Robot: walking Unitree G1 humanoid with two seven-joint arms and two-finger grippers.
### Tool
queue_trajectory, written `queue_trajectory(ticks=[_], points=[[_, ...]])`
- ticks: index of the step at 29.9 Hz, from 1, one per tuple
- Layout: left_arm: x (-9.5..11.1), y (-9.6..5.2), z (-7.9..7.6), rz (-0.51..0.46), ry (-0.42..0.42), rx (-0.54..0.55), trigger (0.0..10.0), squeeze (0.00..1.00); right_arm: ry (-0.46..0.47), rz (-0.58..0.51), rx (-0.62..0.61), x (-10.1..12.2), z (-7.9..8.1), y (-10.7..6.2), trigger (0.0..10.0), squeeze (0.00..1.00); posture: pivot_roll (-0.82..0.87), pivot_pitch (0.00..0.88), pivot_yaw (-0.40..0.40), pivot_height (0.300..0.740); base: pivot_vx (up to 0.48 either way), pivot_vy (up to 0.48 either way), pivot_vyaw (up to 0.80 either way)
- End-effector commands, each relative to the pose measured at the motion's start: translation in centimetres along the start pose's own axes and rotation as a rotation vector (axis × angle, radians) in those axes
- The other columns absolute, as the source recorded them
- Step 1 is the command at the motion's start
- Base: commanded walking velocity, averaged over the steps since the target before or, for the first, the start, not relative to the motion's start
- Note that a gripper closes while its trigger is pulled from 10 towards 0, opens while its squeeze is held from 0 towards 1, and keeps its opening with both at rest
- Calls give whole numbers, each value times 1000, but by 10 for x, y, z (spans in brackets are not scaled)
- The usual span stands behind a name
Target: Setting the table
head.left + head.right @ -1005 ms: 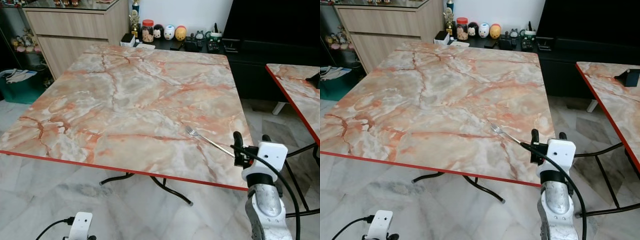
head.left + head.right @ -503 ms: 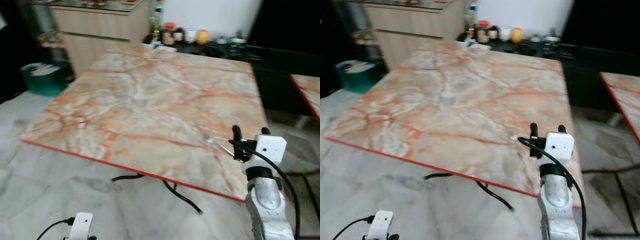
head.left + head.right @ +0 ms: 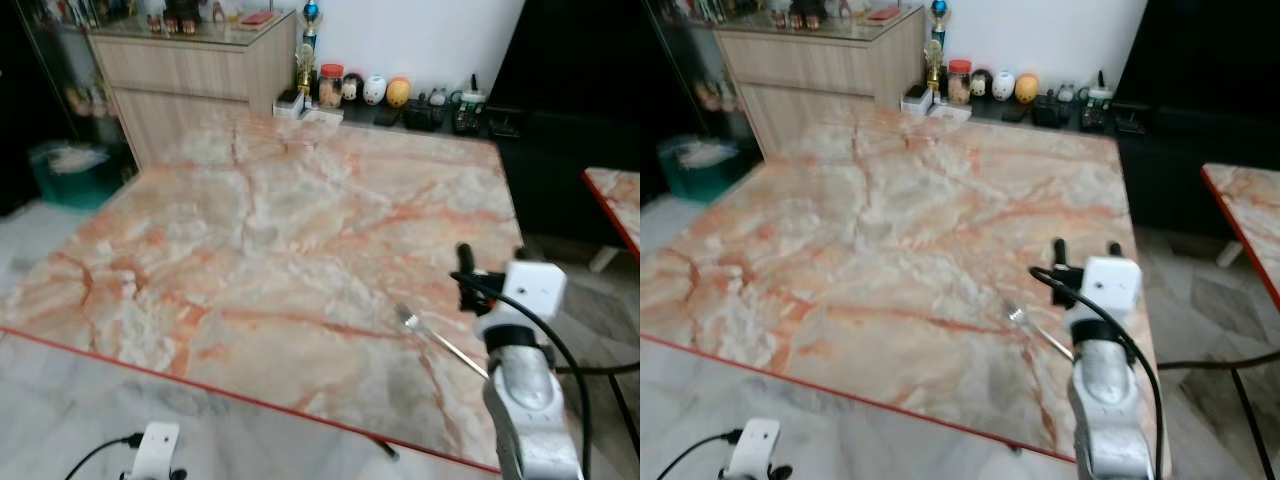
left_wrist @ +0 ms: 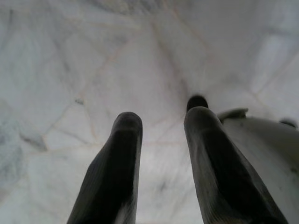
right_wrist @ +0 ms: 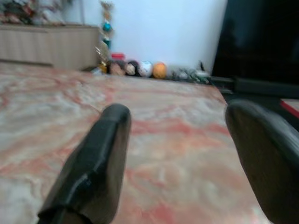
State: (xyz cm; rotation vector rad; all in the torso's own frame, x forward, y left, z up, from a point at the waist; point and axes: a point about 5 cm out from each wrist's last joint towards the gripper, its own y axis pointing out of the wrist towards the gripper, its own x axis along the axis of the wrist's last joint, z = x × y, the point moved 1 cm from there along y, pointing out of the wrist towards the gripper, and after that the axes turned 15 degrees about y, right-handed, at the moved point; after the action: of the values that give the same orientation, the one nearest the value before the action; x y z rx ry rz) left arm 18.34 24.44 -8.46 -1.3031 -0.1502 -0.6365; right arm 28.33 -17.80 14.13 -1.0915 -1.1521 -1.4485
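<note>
Marble bench (image 3: 250,230): we see one fork (image 3: 440,340) laid near its right edge. Right pincer (image 5: 180,140) spread wide, empty, above; left pincer (image 4: 161,154) narrowly parted over floor. Apparently most settings remain.

We count one slim silver metal fork (image 3: 437,340) lying on the marble-patterned table with the red edge (image 3: 250,260). A second table of the same pink marble pattern (image 3: 612,192) makes two tables. We count two silver arms, each with one gripper: the right gripper (image 3: 488,262) and the left gripper (image 4: 159,121), with two black fingers (image 4: 117,158) apiece. Against the wall we see one pale wooden cabinet (image 3: 190,75), one red-lidded jar (image 3: 330,85) and three small round figurines (image 3: 374,91), though blur makes that count unsure.
</note>
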Motion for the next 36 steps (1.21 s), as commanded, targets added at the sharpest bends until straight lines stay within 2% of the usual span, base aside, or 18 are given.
queue_trajectory(ticks=[1,6,7,8,9,12,13,14,15,16,17,18,19,21,29,33,36], points=[[3,1,-4,-7,8,-10,10000,0,-49,18,-17,4,-18,-2,10000,0,7,0,-35,740,0,0,0],[3,1,-4,-3,11,-14,10000,0,-113,100,45,3,-26,1,10000,0,2,0,-32,740,0,0,0],[3,1,-4,-3,12,-16,10000,0,-150,126,100,4,-28,2,10000,0,0,0,-33,740,0,0,0],[3,1,-4,-3,12,-16,10000,0,-150,126,100,4,-28,2,10000,0,0,0,-33,740,0,0,0],[3,1,-4,-3,13,-17,10000,0,-133,152,162,8,-29,3,10000,0,-2,0,-32,740,0,0,0],[3,1,-4,-2,14,-18,10000,0,-143,201,225,9,-29,4,10000,0,-4,0,-30,740,0,0,0],[3,1,-4,-2,14,-20,10000,0,-163,291,253,3,-32,3,10000,0,-4,0,-30,740,0,0,0],[3,1,-4,-2,14,-20,10000,0,-181,321,259,0,-33,2,10000,0,-6,0,-28,740,0,0,0],[3,1,-4,-2,14,-24,10000,0,-169,385,274,-6,-35,0,10000,0,-6,0,-28,740,0,0,0],[3,1,-4,-1,18,-28,10000,0,-149,494,308,-18,-39,-3,10000,0,-8,0,-25,740,0,0,0],[3,1,-4,0,19,-29,10000,0,-144,519,316,-21,-40,-4,10000,0,-8,0,-25,740,0,0,0],[3,1,-5,0,19,-30,10000,0,-200,586,338,-29,-44,-6,10000,0,-8,0,-25,740,0,0,0],[3,1,-5,0,18,-31,10000,0,-216,610,359,-32,-45,-7,10000,0,-4,0,-24,740,0,0,0],[3,1,-5,-1,18,-32,10000,0,-178,631,432,-34,-40,-7,10000,0,-4,0,-24,740,0,0,0],[2,1,-4,0,16,-27,10000,0,-127,650,560,-28,-33,-1,10000,0,13,0,-21,740,0,0,0],[2,1,-4,1,19,-31,10000,0,-170,712,625,-36,-35,-8,10000,0,14,0,-20,740,0,0,0],[1,0,-4,1,19,-33,10000,0,-192,738,605,-39,-42,-8,10000,0,14,0,-21,740,0,0,0]])
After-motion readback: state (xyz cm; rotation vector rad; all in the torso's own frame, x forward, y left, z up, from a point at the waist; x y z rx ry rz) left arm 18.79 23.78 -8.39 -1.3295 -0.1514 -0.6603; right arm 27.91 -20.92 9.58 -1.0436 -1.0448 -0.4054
